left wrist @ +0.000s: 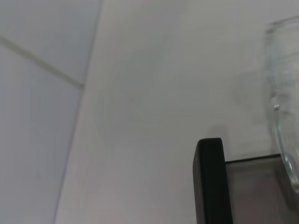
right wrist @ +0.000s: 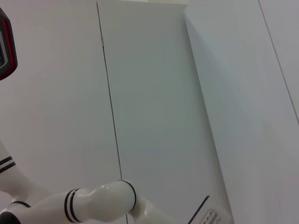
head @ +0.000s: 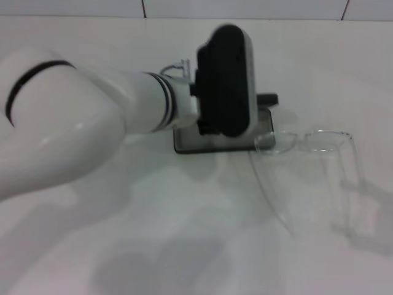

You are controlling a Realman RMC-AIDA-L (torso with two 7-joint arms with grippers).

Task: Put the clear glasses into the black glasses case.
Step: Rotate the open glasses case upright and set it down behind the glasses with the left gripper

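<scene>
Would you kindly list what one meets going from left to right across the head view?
Left arm → left pincer above the black glasses case → clear glasses, lying on the white table.

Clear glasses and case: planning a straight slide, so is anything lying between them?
Nothing: in the head view the clear glasses sit right beside the black glasses case, their lens at its open tray's corner.

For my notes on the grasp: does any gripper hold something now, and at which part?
It cannot be told. The left gripper is over the black glasses case, its fingers hidden. The clear glasses lie free on the table.
</scene>
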